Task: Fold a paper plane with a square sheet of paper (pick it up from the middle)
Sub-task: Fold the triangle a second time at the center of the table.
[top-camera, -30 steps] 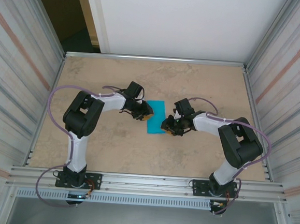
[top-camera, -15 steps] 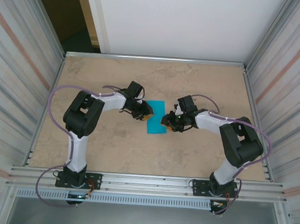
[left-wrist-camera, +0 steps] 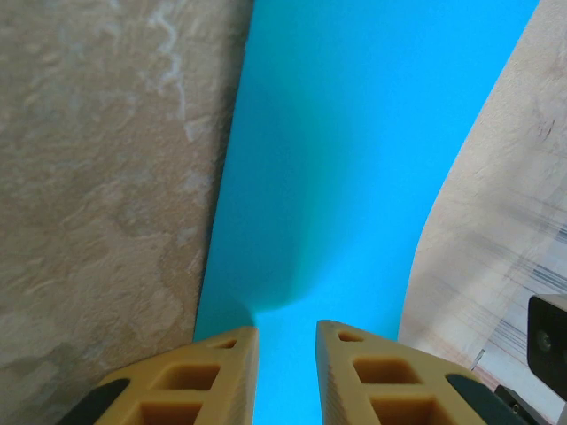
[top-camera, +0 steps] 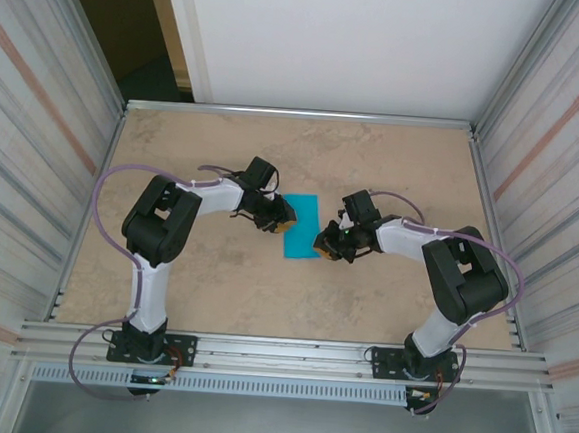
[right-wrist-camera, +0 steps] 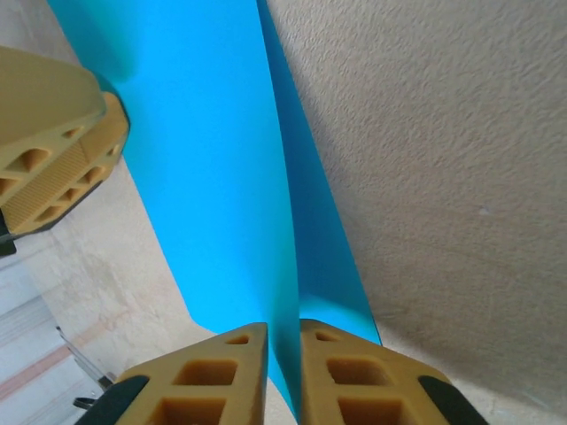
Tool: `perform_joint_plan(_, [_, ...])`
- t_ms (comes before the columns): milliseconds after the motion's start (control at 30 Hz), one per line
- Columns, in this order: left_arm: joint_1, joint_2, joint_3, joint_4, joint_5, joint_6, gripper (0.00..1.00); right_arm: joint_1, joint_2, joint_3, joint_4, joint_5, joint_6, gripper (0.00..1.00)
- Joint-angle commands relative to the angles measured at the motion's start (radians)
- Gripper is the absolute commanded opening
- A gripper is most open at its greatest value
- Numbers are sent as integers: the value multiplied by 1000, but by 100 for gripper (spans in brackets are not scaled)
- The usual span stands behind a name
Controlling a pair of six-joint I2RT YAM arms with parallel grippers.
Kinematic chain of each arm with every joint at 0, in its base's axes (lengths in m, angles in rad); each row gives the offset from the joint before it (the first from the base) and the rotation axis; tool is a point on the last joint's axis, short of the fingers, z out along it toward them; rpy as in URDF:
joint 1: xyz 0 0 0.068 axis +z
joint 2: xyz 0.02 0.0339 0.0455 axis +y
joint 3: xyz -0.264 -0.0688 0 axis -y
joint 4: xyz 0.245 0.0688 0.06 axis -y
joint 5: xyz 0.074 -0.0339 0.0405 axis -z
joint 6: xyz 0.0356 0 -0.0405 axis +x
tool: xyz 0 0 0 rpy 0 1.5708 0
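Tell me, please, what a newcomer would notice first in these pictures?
The bright turquoise sheet of paper stands out at the centre of the beige table, the one vivid colour there. The left gripper and right gripper meet it from opposite sides, yellow fingers at its edges.

blue paper point(left-wrist-camera: 354, 150) between yellow fingers point(left-wrist-camera: 182, 390), tan table point(left-wrist-camera: 97, 177)

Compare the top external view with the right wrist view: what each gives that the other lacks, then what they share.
Top external: the left arm and right arm whole, the table's edges, and the blue paper as a narrow rectangle between the left gripper and right gripper. Right wrist: close up, a long line splitting the paper into lighter and darker bands and running into the narrow gap between the right fingers; a left finger's ribbed pad at the opposite edge. Shared: the paper, the tan table, both grippers flanking it.
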Motion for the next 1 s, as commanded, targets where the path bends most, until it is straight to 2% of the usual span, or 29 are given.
perform_joint_plan(0, [5,40,-14,-60,-30,25,25,5,-32,-8,-9,10,28,11])
perform_joint_plan(200, [8,-36,13,34,-3,115,26,5,-53,-11,-43,44,28,0])
perform_joint_plan(367, [7,-76,49,94,14,170,26,8,-66,-19,-46,49,29,0])
perform_joint_plan(700, [6,2,95,-15,-41,178,24,22,-93,-26,-55,53,35,0])
perform_joint_plan(967, [7,48,126,-83,-68,196,22,54,-82,4,-35,9,22,0])
